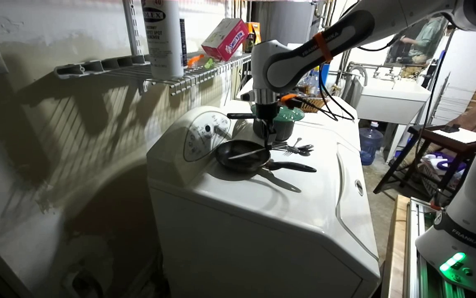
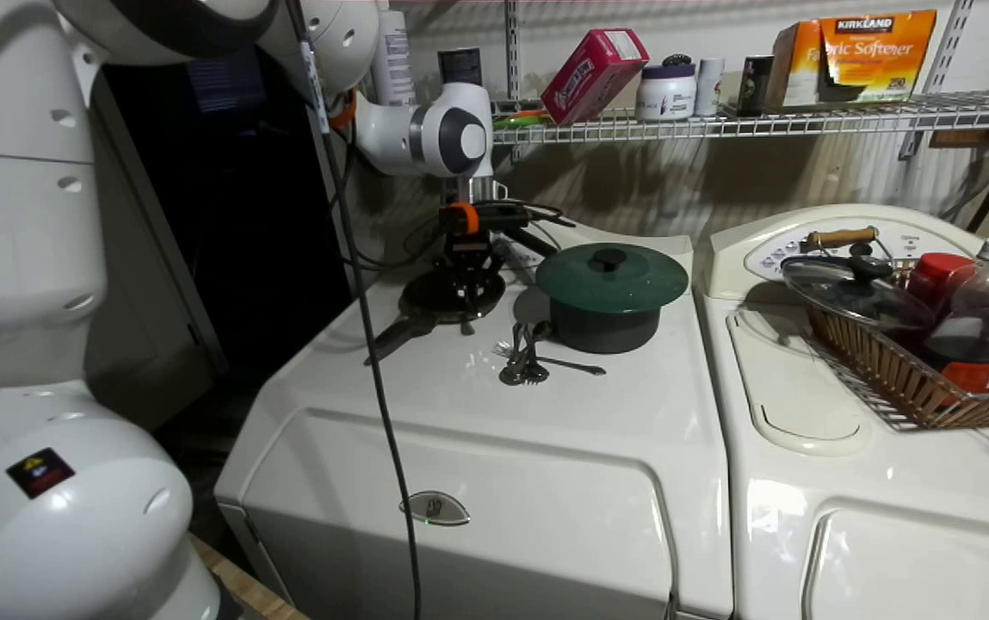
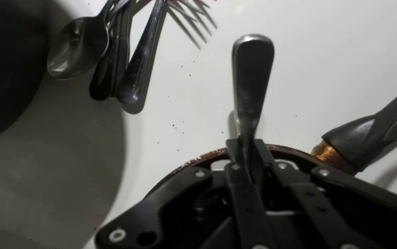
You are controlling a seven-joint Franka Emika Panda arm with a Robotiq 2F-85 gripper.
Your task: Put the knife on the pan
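The pan (image 1: pixel 242 168) is a shallow round black frying pan on the white machine top, its dark handle (image 1: pixel 292 166) toward the machine's front. It also shows in an exterior view (image 2: pixel 422 298) and partly in the wrist view (image 3: pixel 198 159), mostly hidden by my fingers. My gripper (image 1: pixel 268 145) is at the pan's rim, on the pot side, pointing down. In the wrist view, its fingers (image 3: pixel 246 144) are closed around the neck of the silver knife (image 3: pixel 253 72). The handle sticks out past the rim above the white surface. The knife's blade (image 1: pixel 246 155) extends over the pan.
A green-lidded pot (image 2: pixel 610 331) stands beside the pan. Several pieces of cutlery (image 2: pixel 525 366) lie in front of it. A wire shelf (image 1: pixel 204 76) with bottles and boxes is above the back. A basket (image 2: pixel 890 370) stands on the neighbouring machine.
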